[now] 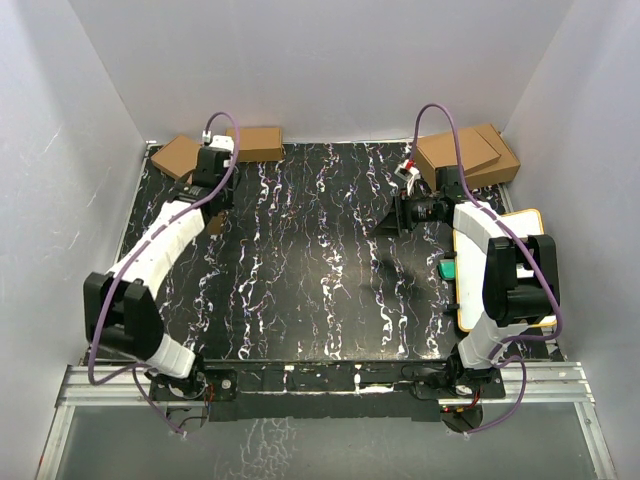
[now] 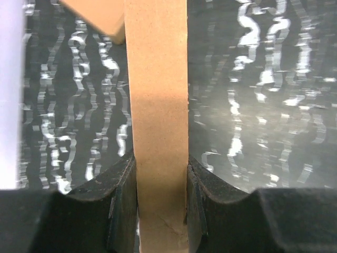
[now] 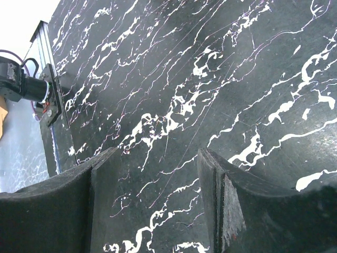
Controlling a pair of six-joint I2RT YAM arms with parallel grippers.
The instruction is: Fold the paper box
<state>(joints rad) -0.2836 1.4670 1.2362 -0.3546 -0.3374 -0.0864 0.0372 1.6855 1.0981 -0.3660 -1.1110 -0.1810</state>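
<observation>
Paper box [image 2: 158, 100] pinched by left pincer [image 2: 160, 184] at far-left corner of table [image 1: 300, 280].

Clamped edge-on between the left pads, long axis running straight ahead from the jaws toward the back wall (another brown box [image 2: 97, 16] just beside its far end, contact impossible to judge). Right pincer [image 3: 152, 179] spread and empty over bare table near the stacked brown boxes [image 1: 470, 155], well apart from the work. Left arm plainly the nearer. Cramped there, with wall and clutter close by; open room only toward the table's middle, so likely best drawn back there before any folding, right arm free to cross over.
</observation>
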